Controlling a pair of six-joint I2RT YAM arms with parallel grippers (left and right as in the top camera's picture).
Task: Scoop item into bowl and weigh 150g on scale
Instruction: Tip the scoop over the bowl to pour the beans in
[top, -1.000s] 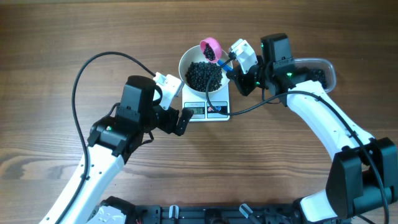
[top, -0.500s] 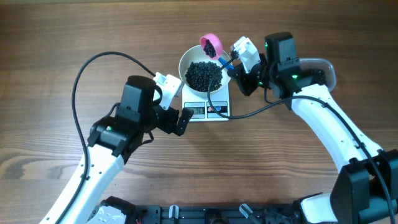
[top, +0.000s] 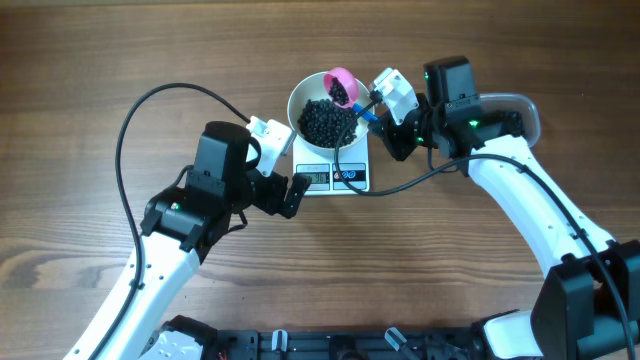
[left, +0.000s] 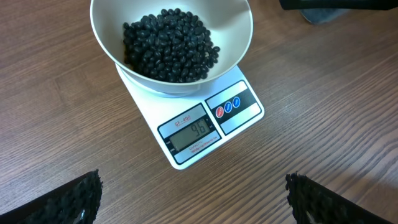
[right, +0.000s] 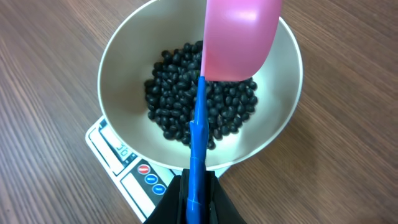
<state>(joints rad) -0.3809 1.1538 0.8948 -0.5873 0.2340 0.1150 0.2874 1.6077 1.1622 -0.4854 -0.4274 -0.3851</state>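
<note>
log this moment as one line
right gripper: shut on pink plastic scoop with blue handle, over round white bowl | black beans: heaped in bowl | bowl: on white square scale | left gripper: open, empty

We see our left gripper (top: 284, 172) spread wide, elbow bent; our right gripper (right: 195, 194) clamps a scoop (right: 239, 37).

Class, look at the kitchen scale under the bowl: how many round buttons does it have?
3. They sit in a row on the scale, beside the display: a red button nearest the display, then a blue button and a second blue button. None looks hidden.
</note>
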